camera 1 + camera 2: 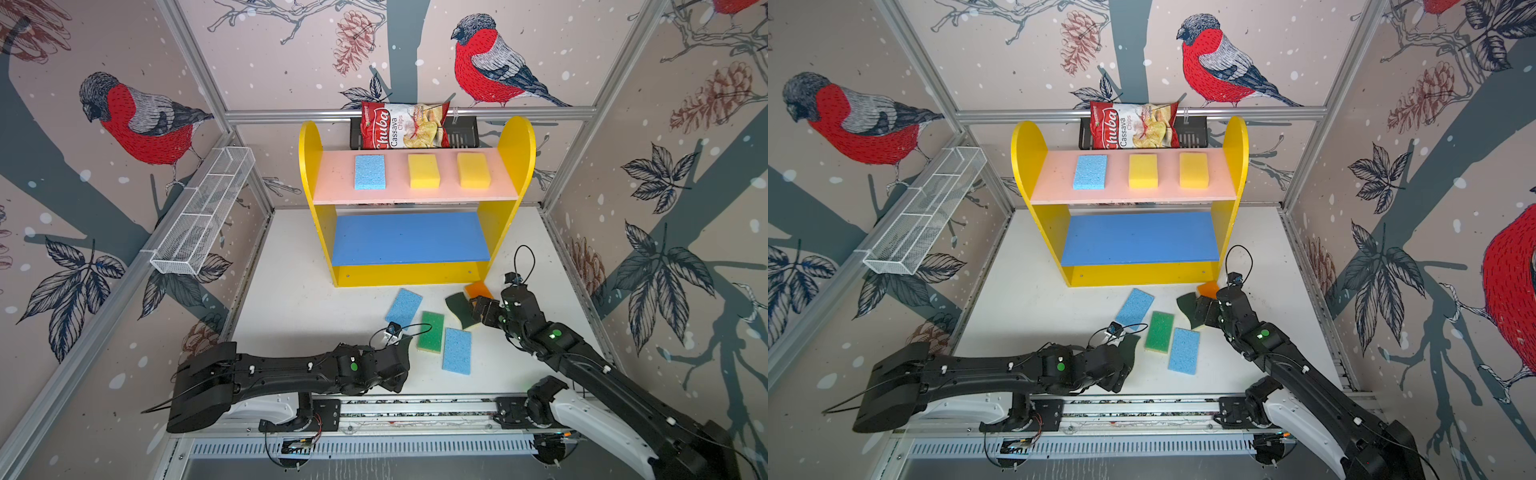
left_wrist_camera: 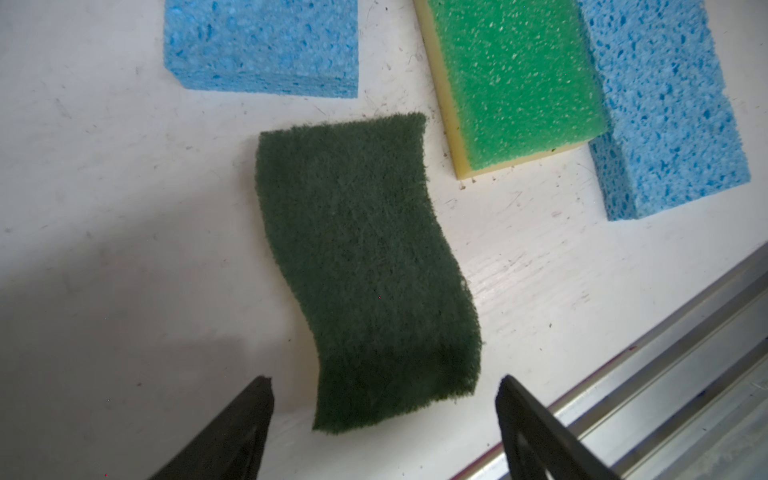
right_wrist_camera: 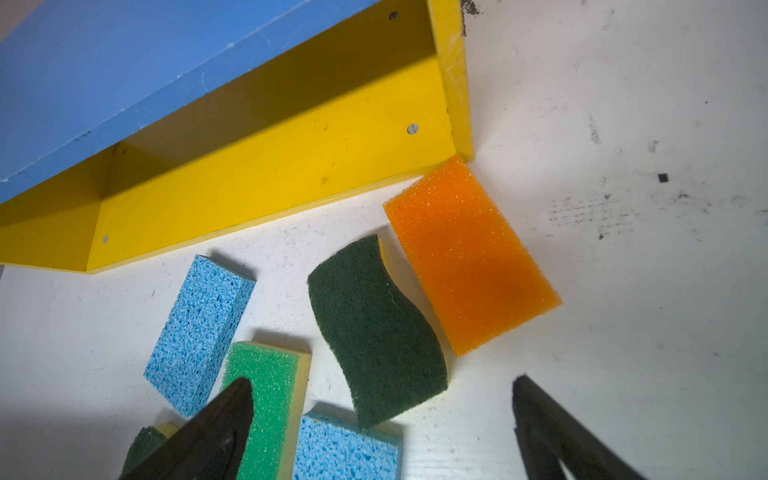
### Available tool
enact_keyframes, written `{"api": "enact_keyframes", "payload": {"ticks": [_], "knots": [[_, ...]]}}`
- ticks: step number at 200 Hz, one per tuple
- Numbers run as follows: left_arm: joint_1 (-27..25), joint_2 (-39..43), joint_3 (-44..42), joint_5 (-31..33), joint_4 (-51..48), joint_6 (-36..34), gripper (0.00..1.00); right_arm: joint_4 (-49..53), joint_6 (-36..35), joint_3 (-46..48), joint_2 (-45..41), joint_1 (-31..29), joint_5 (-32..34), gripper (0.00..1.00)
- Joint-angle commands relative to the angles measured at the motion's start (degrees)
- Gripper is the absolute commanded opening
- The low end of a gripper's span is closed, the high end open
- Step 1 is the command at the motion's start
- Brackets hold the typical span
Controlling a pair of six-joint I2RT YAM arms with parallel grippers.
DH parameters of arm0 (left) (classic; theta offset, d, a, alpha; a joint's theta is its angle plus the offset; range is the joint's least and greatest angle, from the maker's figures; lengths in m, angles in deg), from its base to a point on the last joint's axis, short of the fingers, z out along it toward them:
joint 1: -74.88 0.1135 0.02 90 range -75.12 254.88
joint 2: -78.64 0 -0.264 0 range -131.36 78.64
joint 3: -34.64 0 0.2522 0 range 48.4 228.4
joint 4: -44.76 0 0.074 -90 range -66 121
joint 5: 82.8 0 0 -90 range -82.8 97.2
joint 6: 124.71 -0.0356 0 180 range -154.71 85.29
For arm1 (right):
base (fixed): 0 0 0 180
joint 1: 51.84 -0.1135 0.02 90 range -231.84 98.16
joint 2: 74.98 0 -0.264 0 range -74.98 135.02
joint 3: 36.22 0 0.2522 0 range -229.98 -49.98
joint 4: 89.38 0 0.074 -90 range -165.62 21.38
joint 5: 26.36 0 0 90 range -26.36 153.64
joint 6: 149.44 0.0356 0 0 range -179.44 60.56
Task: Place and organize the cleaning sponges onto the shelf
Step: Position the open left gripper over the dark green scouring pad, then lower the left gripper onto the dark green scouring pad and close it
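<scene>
The shelf (image 1: pixel 513 166) holds one light blue sponge (image 1: pixel 370 172) and two yellow sponges (image 1: pixel 423 171) (image 1: pixel 473 170) on its pink top board; its blue middle board (image 1: pixel 411 239) is bare. In front of it on the table lie two light blue sponges (image 1: pixel 404 307) (image 1: pixel 457 351), a bright green one (image 1: pixel 431 331), an orange one (image 3: pixel 469 257) and two dark-green wavy ones. My left gripper (image 2: pixel 384 379) hangs open over one wavy sponge (image 2: pixel 361 266). My right gripper (image 3: pixel 382 380) hangs open over the other (image 3: pixel 374 332), beside the orange sponge. Neither holds anything.
A red-and-white chips bag (image 1: pixel 405 124) stands in a black rack (image 1: pixel 461 133) behind the shelf. A white wire mesh basket (image 1: pixel 203 212) hangs on the left wall. A metal rail (image 1: pixel 415 409) runs along the table's front edge, close to the left gripper.
</scene>
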Motion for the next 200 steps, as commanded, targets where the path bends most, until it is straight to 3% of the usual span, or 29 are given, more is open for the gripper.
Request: {"api": "enact_keyframes", "payload": {"ticks": [1, 146, 200], "knots": [[-0.10, -0.74, 0.64, 0.22, 0.83, -0.23, 0.86, -1.13, 0.03, 0.06, 0.06, 0.06, 0.99, 0.97], [-0.09, -11.82, 4.17, 2.67, 2.72, -1.88, 0.88, -0.72, -0.24, 0.04, -0.34, 0.01, 1.44, 0.97], [-0.07, -15.77, 5.72, 3.70, 1.49, -0.75, 0.76, -0.94, -0.39, -0.13, -0.23, 0.12, 1.44, 0.97]]}}
